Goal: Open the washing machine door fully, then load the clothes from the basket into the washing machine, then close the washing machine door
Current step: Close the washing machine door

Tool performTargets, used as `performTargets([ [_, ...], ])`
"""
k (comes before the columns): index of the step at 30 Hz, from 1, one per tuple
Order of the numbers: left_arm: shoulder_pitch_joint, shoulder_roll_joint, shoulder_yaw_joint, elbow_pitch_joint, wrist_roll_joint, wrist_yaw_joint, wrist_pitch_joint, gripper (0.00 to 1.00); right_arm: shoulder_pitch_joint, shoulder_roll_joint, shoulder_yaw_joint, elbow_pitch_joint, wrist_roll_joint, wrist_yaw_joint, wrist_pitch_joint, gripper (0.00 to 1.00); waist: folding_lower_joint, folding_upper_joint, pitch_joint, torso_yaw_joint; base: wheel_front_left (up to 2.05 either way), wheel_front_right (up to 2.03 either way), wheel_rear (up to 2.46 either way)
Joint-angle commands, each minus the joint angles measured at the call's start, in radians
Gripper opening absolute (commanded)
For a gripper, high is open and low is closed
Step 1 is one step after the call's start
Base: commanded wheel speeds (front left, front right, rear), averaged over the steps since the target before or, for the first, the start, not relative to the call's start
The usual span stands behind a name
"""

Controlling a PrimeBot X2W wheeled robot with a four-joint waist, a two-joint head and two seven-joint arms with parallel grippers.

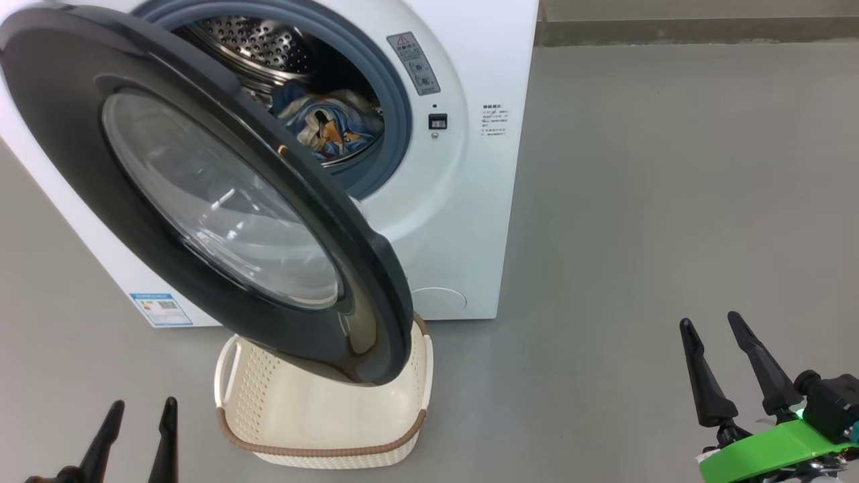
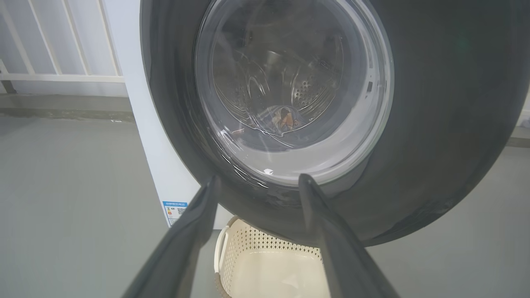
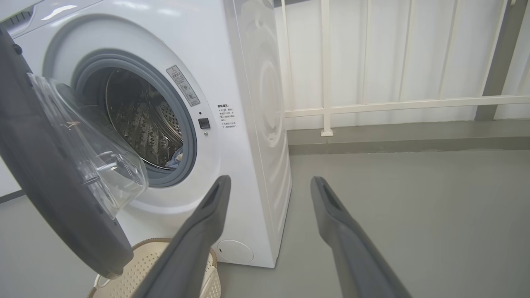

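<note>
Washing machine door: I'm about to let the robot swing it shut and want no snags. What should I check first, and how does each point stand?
1. The clothes lie inside the drum: ok.
2. The seal is free of fabric: the visible part is clean, the rest is hidden behind the door: cannot tell.
3. The basket is emptied: its visible bottom is bare: ok.
4. The door's lower edge clears the basket rim: they overlap in the head view: cannot tell.
5. The left gripper is empty, jaws open: ok.
6. The right gripper is empty, jaws open: ok.
</note>
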Motion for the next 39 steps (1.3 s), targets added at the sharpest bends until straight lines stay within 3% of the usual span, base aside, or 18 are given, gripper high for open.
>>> performTargets([
  [1, -0.019, 0.013, 0.051, -0.031, 0.018, -0.004, -0.01, 1.0, -0.009, -0.02, 0.016, -0.021, -0.008, 0.007, -0.005, 1.0, 0.0, 0.0, 0.001, 0.0, 0.0, 0.0, 0.0],
  [10, -0.011, -0.02, 0.073, -0.035, 0.038, -0.004, -0.01, 1.0, -0.012, -0.021, 0.013, -0.022, -0.008, 0.007, -0.005, 1.0, 0.0, 0.0, 0.006, -0.003, 0.0, 0.0, 0.0],
  [32, -0.023, -0.021, 0.057, -0.034, 0.037, -0.004, -0.01, 1.0, -0.014, -0.017, 0.012, -0.028, -0.01, 0.007, -0.005, 1.0, 0.0, 0.0, 0.004, 0.0, 0.0, 0.0, 0.0],
  [33, -0.023, -0.022, 0.057, -0.034, 0.038, -0.004, -0.01, 1.0, -0.016, -0.015, 0.012, -0.028, -0.008, 0.007, -0.005, 0.71, 0.0, 0.0, 0.004, 0.002, 0.0, 0.0, 0.0],
  [34, -0.023, -0.022, 0.057, -0.034, 0.038, -0.004, -0.01, 1.0, -0.016, -0.015, 0.012, -0.028, -0.008, 0.007, -0.005, 0.71, 0.0, 0.0, 0.004, 0.002, 0.0, 0.0, 0.0],
  [35, -0.023, -0.023, 0.057, -0.035, 0.038, -0.004, -0.01, 1.0, -0.018, -0.014, 0.012, -0.029, -0.007, 0.007, -0.005, 0.44, 0.0, 0.0, 0.003, 0.003, 0.0, 0.0, 0.0],
  [36, -0.023, -0.023, 0.057, -0.036, 0.038, -0.004, -0.01, 1.0, -0.019, -0.013, 0.014, -0.03, -0.005, 0.007, -0.005, 0.29, 0.0, 0.0, 0.003, 0.005, 0.0, 0.0, 0.0],
  [37, -0.023, -0.025, 0.058, -0.037, 0.039, -0.004, -0.01, 1.0, -0.021, -0.011, 0.016, -0.032, -0.003, 0.007, -0.005, 0.01, 0.0, 0.0, 0.002, 0.007, 0.0, 0.0, 0.0],
  [39, -0.024, -0.028, 0.06, -0.04, 0.04, -0.004, -0.01, 1.0, -0.028, -0.01, 0.023, -0.042, 0.002, 0.007, -0.005, 0.0, 0.0, 0.0, 0.002, 0.012, 0.0, 0.0, 0.0],
])
